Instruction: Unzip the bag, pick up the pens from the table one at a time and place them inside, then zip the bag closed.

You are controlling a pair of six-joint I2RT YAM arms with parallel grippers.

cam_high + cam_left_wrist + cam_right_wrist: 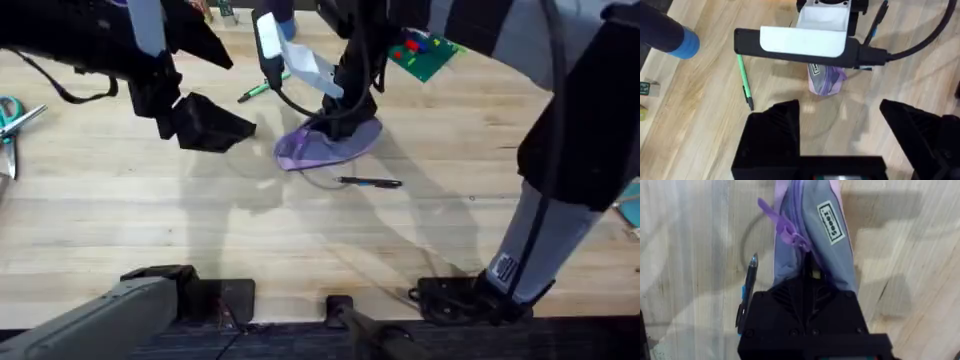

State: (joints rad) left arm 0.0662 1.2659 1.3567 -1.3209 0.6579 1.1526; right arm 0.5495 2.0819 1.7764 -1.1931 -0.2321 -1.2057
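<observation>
The lilac bag [325, 145] lies on the table [150, 220] near its middle. My right gripper [340, 118] comes down on it from above. In the right wrist view that gripper [812, 274] is shut with its fingertips inside the bag's open zipper, just behind the purple pull tab [782, 225]. The dark pen [370, 182] lies just in front of the bag and shows beside it as a dark pen [746, 292]. The green pen [262, 88] lies behind the bag, to its left. My left gripper [212, 125] hovers open left of the bag, holding nothing; its fingers [777, 125] are wide apart.
Scissors [12, 115] lie at the table's left edge. A green board [425, 52] with coloured pieces sits at the back right. A blue object [630, 210] is at the right edge. The right arm's cable loops above the bag.
</observation>
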